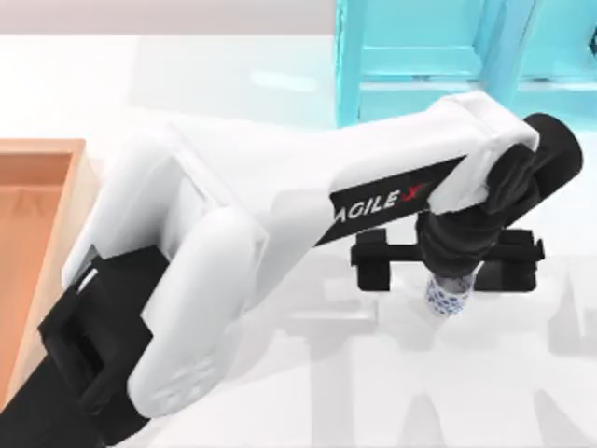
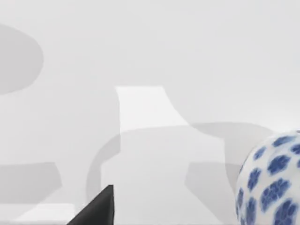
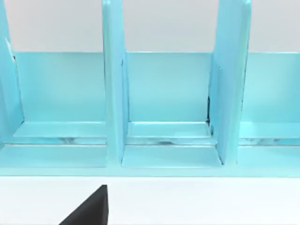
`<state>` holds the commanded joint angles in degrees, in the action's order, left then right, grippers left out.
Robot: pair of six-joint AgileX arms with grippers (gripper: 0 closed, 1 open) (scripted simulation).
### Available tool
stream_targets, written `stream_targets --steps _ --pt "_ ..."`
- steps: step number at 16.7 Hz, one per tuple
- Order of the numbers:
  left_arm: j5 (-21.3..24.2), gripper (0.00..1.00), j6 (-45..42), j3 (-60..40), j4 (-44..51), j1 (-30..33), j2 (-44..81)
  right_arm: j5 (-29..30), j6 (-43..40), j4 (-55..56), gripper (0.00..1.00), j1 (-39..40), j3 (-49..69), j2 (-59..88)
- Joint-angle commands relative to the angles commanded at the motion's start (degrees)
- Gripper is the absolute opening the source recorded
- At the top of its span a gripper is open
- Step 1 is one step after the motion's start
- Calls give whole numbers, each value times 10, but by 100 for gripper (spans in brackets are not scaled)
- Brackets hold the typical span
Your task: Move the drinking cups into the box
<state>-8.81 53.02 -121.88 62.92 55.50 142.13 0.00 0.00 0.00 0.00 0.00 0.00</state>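
A white cup with a blue floral pattern (image 1: 449, 297) stands on the table right of centre. My left arm reaches across from the lower left, and its gripper (image 1: 448, 271) hovers over the cup, open, with one black finger (image 1: 371, 269) on each side, the left one well apart from it and the right one close to it. In the left wrist view the cup (image 2: 272, 183) sits close by and one fingertip (image 2: 99, 206) shows. The wooden box (image 1: 78, 187) lies at the table's left edge, partly hidden by the arm. One black fingertip (image 3: 93, 208) of my right gripper shows in the right wrist view, facing the shelf.
A turquoise shelf unit (image 1: 420, 56) stands at the back right, just behind the left gripper. In the right wrist view its upright dividers (image 3: 112, 84) are close ahead. White table surface (image 1: 522, 392) lies in front of the cup.
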Motion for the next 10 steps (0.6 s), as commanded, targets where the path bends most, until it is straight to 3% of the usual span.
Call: stream_targets --steps 10 --pt "0 10 0 0 0 0 0 0 0 0 100 0 0 0"
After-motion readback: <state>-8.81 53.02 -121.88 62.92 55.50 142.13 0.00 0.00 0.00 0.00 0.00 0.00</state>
